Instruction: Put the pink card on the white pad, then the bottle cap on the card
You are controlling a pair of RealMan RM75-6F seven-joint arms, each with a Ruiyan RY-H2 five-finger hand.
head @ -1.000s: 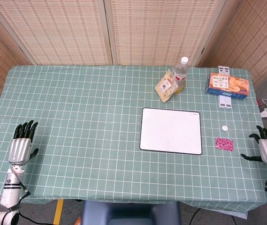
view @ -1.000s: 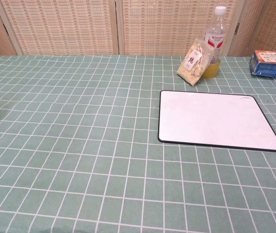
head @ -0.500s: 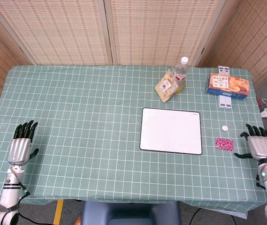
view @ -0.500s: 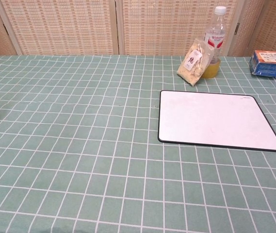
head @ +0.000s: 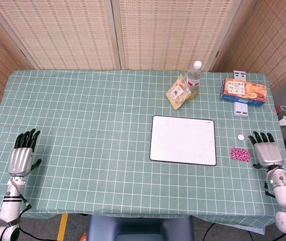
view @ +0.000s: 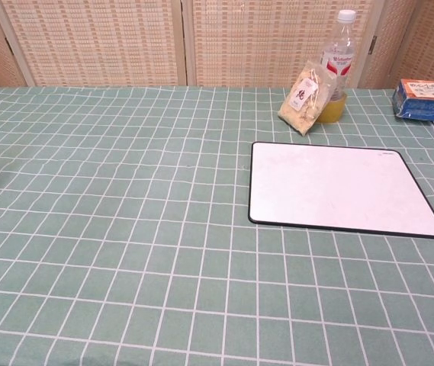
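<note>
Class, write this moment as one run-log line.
right hand: open, beside pink card | bottle cap: on cloth | white pad: bare | left hand: open

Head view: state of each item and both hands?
pink card: flat on the cloth, right of the pad, not on it
bottle cap: on the cloth, off the card
white pad: bare
bottle: upright, capped
snack bag: leaning on the bottle
cracker box: lying closed
left hand: open, holds nothing
right hand: open, beside the card
</note>
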